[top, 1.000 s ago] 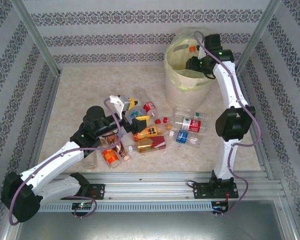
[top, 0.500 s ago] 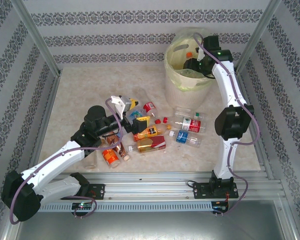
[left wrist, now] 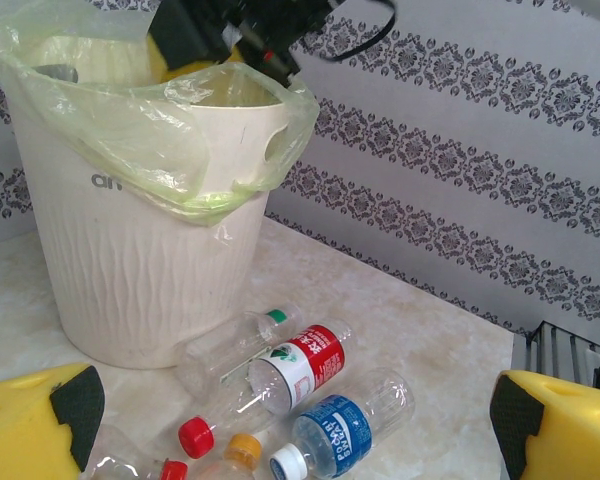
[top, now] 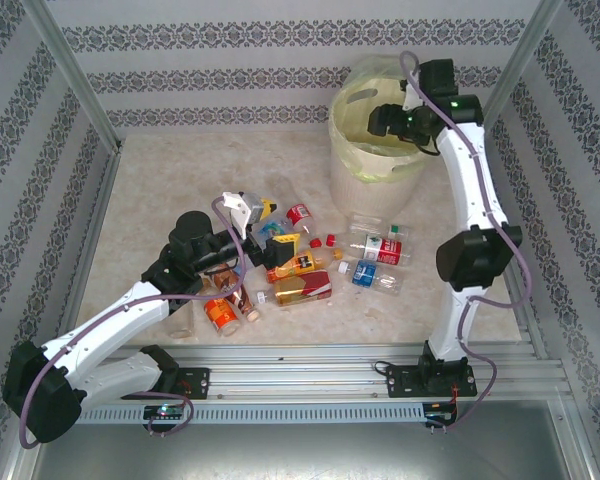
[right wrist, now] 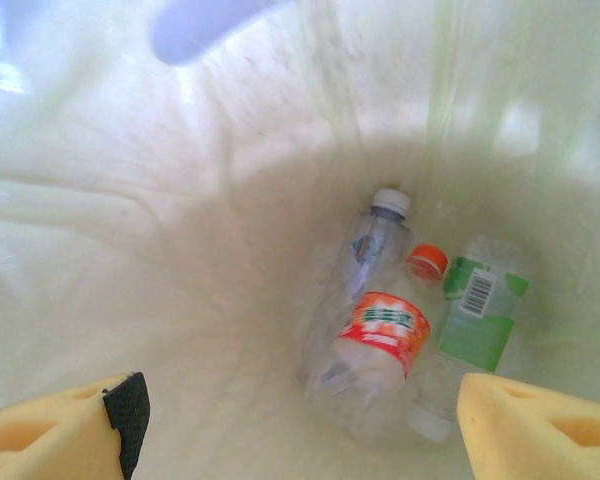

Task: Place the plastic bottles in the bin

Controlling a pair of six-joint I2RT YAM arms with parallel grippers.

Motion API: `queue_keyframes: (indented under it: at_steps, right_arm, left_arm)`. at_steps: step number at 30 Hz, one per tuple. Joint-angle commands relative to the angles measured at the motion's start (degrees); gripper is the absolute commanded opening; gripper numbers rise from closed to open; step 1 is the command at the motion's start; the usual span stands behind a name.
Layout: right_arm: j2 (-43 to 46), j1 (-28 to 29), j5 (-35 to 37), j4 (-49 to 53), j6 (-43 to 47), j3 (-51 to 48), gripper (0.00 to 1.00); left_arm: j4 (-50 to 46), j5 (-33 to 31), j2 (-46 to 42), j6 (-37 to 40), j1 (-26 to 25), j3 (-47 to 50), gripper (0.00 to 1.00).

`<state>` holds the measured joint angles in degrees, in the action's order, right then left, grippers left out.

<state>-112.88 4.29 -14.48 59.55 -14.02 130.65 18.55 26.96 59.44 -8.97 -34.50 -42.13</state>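
Several plastic bottles [top: 310, 268] lie scattered mid-table. My left gripper [top: 263, 224] hovers open over the left of that heap. Past its yellow fingertips [left wrist: 32, 430] lie a red-labelled bottle [left wrist: 306, 362], a blue-labelled one [left wrist: 342, 425] and a clear green-capped one [left wrist: 230, 345]; nothing is between the jaws. The cream bin [top: 355, 165] with its clear liner stands at the back right. My right gripper [top: 382, 118] hangs open and empty over its mouth. On the bin's floor lie an orange-labelled bottle [right wrist: 382, 345], a clear white-capped one [right wrist: 372, 245] and a green-labelled one [right wrist: 477, 320].
Patterned walls and metal posts close in the table on three sides. The bin [left wrist: 130, 260] stands close to the back right corner. Red and orange caps [top: 325, 241] sit on some of the bottles. Bare tabletop [top: 170, 185] stretches to the left of the bin.
My right gripper has opened over the bin, and the orange-capped bottle it held has dropped inside. The right arm has lifted slightly. The left arm has not moved.
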Motion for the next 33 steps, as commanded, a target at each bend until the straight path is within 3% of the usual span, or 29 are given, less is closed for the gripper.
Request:
queue_keyframes:
  at_steps: [1,14,21,27,33]
  right_arm:
    - [7.24,0.79,-1.25,-1.59,-0.83,-2.37,0.81]
    - [31.91,4.87,-2.60,-15.24,-1.65,-29.13,0.85]
    - [44.27,10.35,-6.86,-21.90,-0.89,-44.88,0.88]
    - [54.70,14.86,-8.96,-25.01,-2.20,-58.14,0.89]
    - [61.82,15.79,-10.74,-25.88,-4.43,-69.05,0.90]
  left_arm:
    - [-0.53,0.65,-0.15,1.46,-0.39,-0.79,1.00]
    - [-6.48,0.29,-0.03,3.17,-0.48,-3.56,1.00]
    - [-13.30,-3.11,1.73,4.22,-0.74,-7.20,1.00]
    - [-23.19,-9.11,4.51,2.53,-2.87,-12.34,1.00]
    - [-39.16,-17.91,4.89,-8.34,-2.94,-17.58,1.00]
